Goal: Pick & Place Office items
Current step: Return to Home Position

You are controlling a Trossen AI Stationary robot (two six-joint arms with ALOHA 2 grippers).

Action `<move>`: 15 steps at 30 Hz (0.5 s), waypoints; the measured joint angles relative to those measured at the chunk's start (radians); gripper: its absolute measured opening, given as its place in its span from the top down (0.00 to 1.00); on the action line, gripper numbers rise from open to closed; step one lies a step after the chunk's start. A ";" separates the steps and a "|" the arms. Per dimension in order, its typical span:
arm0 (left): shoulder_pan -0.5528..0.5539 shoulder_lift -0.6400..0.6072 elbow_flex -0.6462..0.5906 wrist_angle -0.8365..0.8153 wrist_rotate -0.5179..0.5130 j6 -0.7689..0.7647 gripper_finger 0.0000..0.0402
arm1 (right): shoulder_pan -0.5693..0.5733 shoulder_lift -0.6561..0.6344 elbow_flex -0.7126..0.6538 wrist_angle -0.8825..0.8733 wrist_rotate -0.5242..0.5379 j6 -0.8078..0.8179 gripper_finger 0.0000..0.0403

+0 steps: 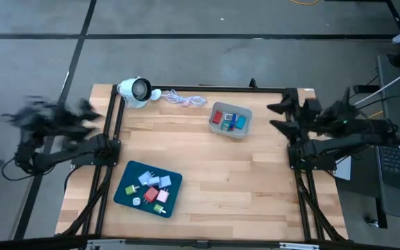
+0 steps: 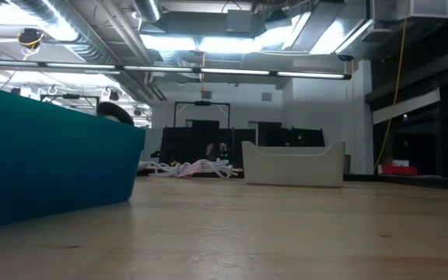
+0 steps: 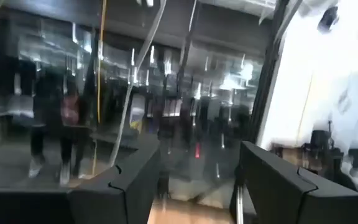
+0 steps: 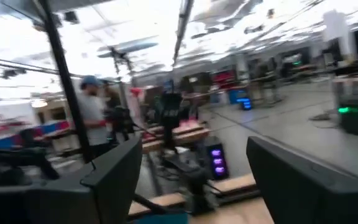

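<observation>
Left end effector point(image 3: 197, 180) off the tabletop's point(image 1: 255, 180) left edge, fingers spread, empty. Office items point(image 1: 150, 189) split: some on the teal tray point(image 1: 174, 182) left of centre, rest in the grey bin point(image 1: 214, 108) near the far edge. Right end effector point(image 1: 278, 116) at the right edge, spread wide, empty.

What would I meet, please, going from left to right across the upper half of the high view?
left claw → white round device → cord → grey bin → right claw
</observation>
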 joint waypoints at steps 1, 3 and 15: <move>0.001 0.004 -0.035 -0.018 0.023 -0.006 0.46 | 0.015 -0.023 -0.037 0.027 0.041 -0.022 0.27; -0.006 0.018 -0.102 -0.009 0.073 0.011 0.46 | 0.034 -0.073 -0.146 0.066 0.108 -0.040 0.27; -0.014 0.030 -0.583 0.624 0.132 -0.136 0.46 | 0.043 -0.156 -0.707 0.737 0.024 0.079 0.27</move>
